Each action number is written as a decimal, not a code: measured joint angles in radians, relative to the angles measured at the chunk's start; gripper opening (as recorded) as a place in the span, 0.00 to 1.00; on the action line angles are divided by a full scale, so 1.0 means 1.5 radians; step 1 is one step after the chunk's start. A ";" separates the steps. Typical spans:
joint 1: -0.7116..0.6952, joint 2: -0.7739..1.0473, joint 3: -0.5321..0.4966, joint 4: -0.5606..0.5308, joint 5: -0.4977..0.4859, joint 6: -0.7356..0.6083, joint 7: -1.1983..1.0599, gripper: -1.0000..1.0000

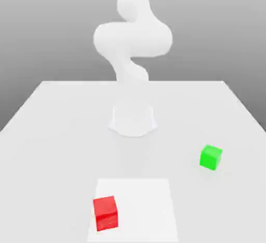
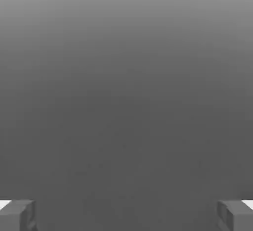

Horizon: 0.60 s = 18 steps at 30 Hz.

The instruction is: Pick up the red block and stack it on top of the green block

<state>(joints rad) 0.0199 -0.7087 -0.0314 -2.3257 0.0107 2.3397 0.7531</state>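
Nearest, in the hand view, the two-finger gripper [image 2: 126, 217] is wide open, its fingers [image 2: 18, 217] apart with nothing held between them, against a plain grey backdrop.

Away from the gripper, at the near part of the table [image 1: 67, 153] in the exterior view, the red cube [image 1: 106, 214] rests on a pale rectangular patch [image 1: 145, 210], towards that view's left. Farther back, to its right and also clear of the gripper, the green cube [image 1: 210, 157] sits slightly turned on the tabletop, its upper face uncovered. Farther again stands the white Panda arm [image 1: 132, 39] on its base [image 1: 132, 121].

The task looks to be at its very start: no pick, no stack. Reaching, grasping, lifting, carrying and placing the red cube on the green one are all left to do.

The hand view gives the finger spacing; the exterior view gives both cubes and the gap between them
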 joint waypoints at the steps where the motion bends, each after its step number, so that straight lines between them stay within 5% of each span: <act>1: 0.007 0.026 -0.010 -0.007 0.002 0.011 -0.012 0.50; 18: 0.043 0.440 -0.101 -0.123 0.059 0.191 -0.231 0.50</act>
<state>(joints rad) 0.0846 -0.0492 -0.1824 -2.5110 0.0996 2.6255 0.4062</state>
